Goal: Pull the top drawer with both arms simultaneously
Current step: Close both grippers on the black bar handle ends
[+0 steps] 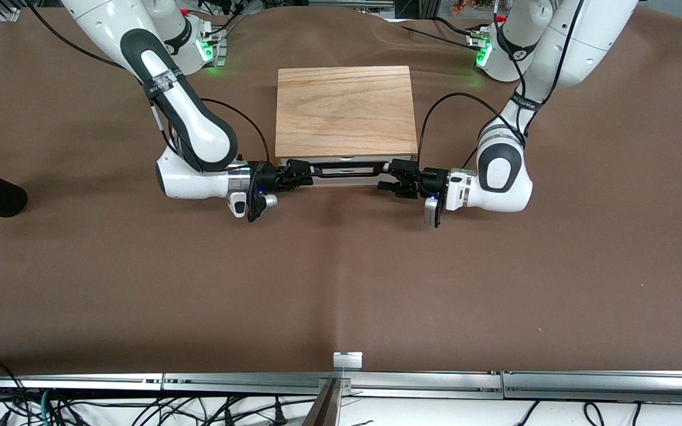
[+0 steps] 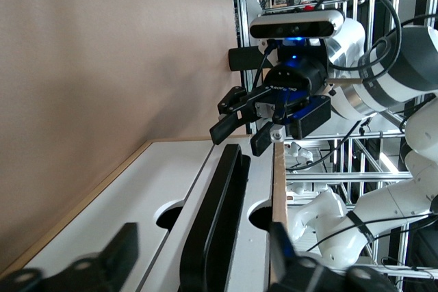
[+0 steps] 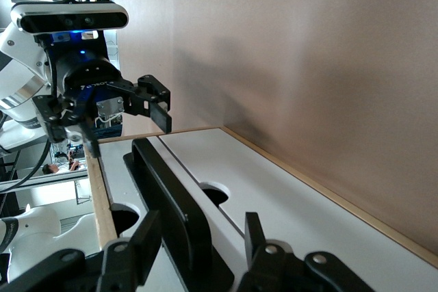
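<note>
My left gripper [image 1: 393,177] and right gripper [image 1: 301,175] stood at either end of the top drawer's [image 1: 347,178] black handle [image 1: 347,171], fingers open astride it; its long axis ran between them

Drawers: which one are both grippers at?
Top drawer, just under the wooden top: left gripper and right gripper straddle its black handle. Lower drawer untouched.
</note>
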Controlling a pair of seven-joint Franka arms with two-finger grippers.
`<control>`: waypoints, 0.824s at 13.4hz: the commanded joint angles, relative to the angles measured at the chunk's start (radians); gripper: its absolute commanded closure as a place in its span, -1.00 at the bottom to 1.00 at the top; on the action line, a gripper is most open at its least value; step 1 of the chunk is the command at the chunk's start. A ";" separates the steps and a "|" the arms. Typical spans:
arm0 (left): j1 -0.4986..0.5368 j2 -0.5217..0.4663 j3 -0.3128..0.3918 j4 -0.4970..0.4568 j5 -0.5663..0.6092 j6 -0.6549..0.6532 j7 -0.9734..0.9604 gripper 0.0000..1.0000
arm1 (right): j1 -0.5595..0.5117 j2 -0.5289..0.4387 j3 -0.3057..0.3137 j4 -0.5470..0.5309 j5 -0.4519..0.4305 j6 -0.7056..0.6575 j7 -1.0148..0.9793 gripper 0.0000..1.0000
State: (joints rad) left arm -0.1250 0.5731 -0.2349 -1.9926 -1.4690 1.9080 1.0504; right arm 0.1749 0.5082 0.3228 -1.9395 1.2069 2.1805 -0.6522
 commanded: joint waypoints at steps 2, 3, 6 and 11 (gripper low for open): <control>-0.002 -0.004 -0.003 -0.018 -0.048 0.003 0.066 0.19 | -0.009 0.001 0.024 -0.018 0.036 0.022 -0.034 -0.06; -0.002 -0.004 -0.003 -0.020 -0.057 0.003 0.066 0.37 | -0.009 0.003 0.032 -0.022 0.052 0.031 -0.043 -0.06; -0.004 -0.004 -0.011 -0.028 -0.073 0.005 0.071 0.55 | -0.009 0.004 0.052 -0.030 0.092 0.061 -0.069 0.03; -0.010 0.004 -0.011 -0.028 -0.073 0.005 0.088 0.59 | -0.009 0.004 0.052 -0.033 0.092 0.056 -0.073 0.31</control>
State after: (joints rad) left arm -0.1259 0.5803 -0.2388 -2.0068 -1.4972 1.9113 1.0888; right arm 0.1752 0.5156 0.3609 -1.9606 1.2737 2.2284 -0.6917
